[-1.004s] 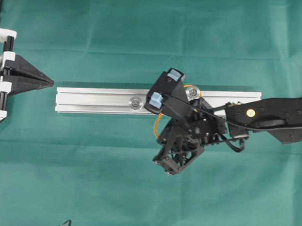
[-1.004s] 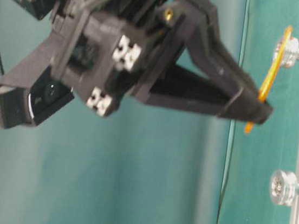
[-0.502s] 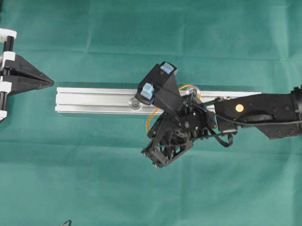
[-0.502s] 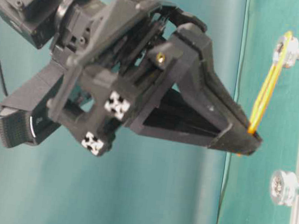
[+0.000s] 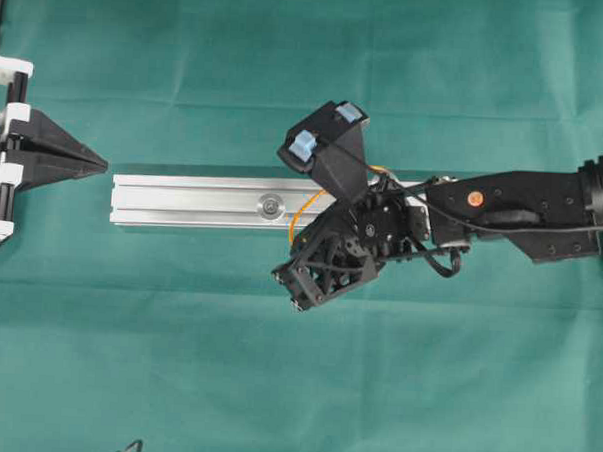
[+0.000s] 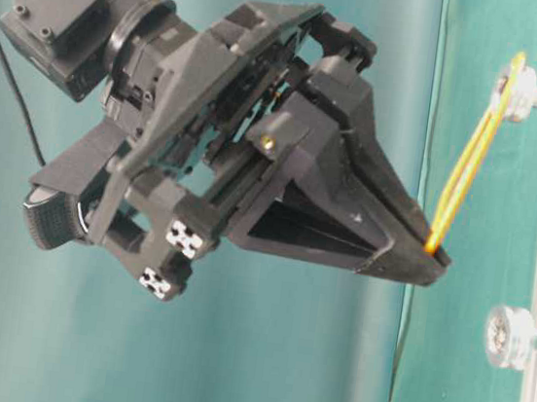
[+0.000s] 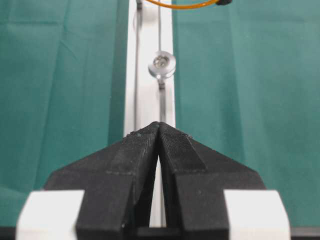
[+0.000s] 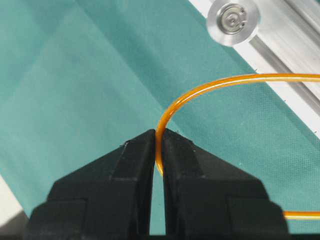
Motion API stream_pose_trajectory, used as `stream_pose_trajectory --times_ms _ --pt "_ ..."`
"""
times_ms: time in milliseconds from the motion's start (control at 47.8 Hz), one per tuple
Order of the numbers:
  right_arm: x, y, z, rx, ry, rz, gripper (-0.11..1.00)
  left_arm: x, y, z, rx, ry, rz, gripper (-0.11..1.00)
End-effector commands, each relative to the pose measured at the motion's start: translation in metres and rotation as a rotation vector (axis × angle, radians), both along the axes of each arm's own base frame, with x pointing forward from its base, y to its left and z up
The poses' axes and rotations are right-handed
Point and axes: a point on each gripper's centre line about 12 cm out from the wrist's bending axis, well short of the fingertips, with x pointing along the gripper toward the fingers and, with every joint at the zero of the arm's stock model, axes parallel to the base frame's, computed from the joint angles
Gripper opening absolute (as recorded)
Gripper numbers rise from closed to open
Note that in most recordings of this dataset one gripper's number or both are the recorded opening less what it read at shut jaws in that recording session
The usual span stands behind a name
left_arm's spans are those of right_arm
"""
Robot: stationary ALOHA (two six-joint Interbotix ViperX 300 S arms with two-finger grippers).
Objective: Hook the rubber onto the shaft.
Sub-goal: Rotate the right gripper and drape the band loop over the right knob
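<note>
1. while the right gripper (image 8: 159,137) pinches the rubber (image 8: 200,95) between its pressed-together fingertips, the band arcs up from the tips and runs off the right edge of the right wrist view, with a second strand low at the right edge.
2. seen from table level, the rubber (image 6: 470,157) is pulled into a long thin loop in the upper right of the frame; its top end sits hooked at the upper shaft (image 6: 519,90), and its lower end is clamped in the right gripper (image 6: 430,255).
3. below that, the lower shaft (image 6: 509,336) stands bare, apart from the band and below the gripper tips.
4. from overhead, the right gripper (image 5: 303,248) hangs at the middle of the frame, just below the silver rail (image 5: 182,201); a short orange curve of the rubber (image 5: 300,214) shows at its left, crossing the lower edge of the rail.
5. one shaft head (image 5: 271,205) shows on the rail, just left of that orange curve; the other is hidden under the arm.
6. at the far left of the overhead view the left gripper (image 5: 96,162) points at the rail's left end, near it but apart from it.
7. in the left wrist view the left gripper (image 7: 159,125) has its jaws pressed together with nothing between them, aimed along the rail (image 7: 147,100) toward a shaft head (image 7: 161,63); the rubber (image 7: 185,5) is a thin orange arc at the top edge.
8. the green cloth (image 5: 275,385) covers the table under everything.
</note>
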Motion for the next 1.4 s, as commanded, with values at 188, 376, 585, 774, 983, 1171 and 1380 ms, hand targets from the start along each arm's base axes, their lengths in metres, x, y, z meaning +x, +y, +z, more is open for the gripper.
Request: stream_pose_trajectory --times_ms 188,376,585,774,983,1171,1380 --pt "0.006 -0.004 0.016 0.051 -0.058 -0.063 0.07 0.003 0.000 0.010 0.004 -0.025 0.001 0.00" --pt "0.005 -0.005 0.014 0.079 -0.048 -0.101 0.07 0.003 0.001 0.010 0.005 -0.025 0.002 0.00" --pt "0.006 -0.005 0.015 0.085 -0.050 -0.106 0.07 0.003 0.000 0.010 0.004 -0.025 0.001 0.00" --pt "0.006 -0.010 0.014 0.072 -0.053 -0.112 0.07 0.003 0.000 0.010 0.003 -0.025 0.001 0.00" --pt "0.008 -0.022 0.010 0.052 -0.048 -0.130 0.07 0.003 0.000 0.010 0.003 -0.025 0.001 0.00" --pt "0.010 -0.032 0.006 0.033 -0.042 -0.143 0.07 0.003 0.000 0.010 0.003 -0.025 0.001 0.00" --pt "0.010 -0.042 0.004 0.016 -0.035 -0.158 0.07 0.003 0.000 0.010 0.003 -0.025 0.001 0.00"
